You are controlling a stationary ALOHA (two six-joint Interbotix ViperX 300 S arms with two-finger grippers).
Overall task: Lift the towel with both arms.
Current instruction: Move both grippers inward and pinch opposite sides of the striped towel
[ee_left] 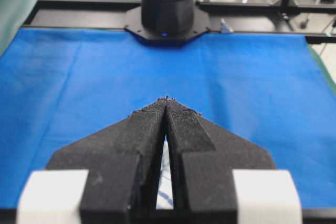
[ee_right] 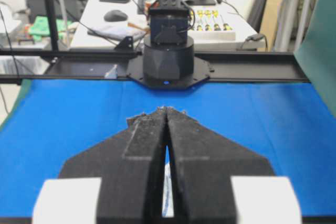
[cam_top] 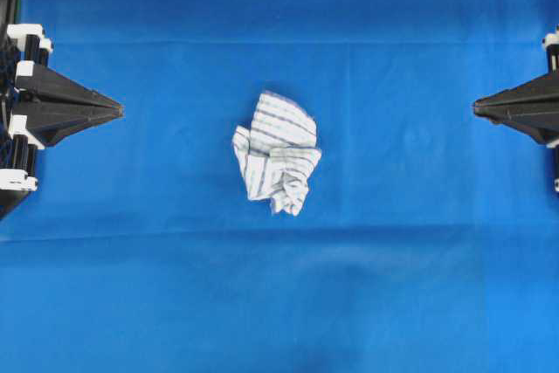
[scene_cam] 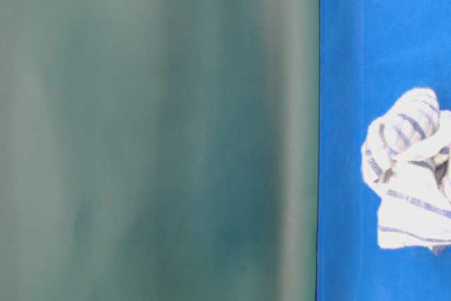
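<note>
Nearest to us in the left wrist view, our left gripper (ee_left: 167,102): wedge jaws pressed tip to tip, nothing between them. Through the thin slit behind the tips we glimpse a sliver of white cloth with blue lines, lying beyond on the table, not held

Right wrist view, same story. Our right gripper (ee_right: 166,109) has its jaws together at the tips and carries nothing; a pale sliver shows through its slit too

Overhead, the two grippers sit at opposite edges of the frame, points facing each other, both well apart from the towel (cam_top: 277,151). We read this as a parked, symmetric start pose: each arm is set to come in on its own side of the bundle, and no approach is under way

The towel lies crumpled in a loose heap near the middle of the blue cloth (cam_top: 419,286), between the two grippers, touching neither. White with thin blue-grey stripes; folds bunched, lower corner trailing. Being balled up, it offers no flat edge, so we judge each gripper will have to open and pinch a raised fold on its own flank

Surface: the blue cloth covers the whole work area, with faint creases

Farther off: the opposite arm's black base (ee_right: 168,59) on a black frame rail, a green sheet (scene_cam: 155,132) hanging at the side, and beyond it a desk (ee_right: 100,30) with a mouse and a row of screwdrivers
</note>
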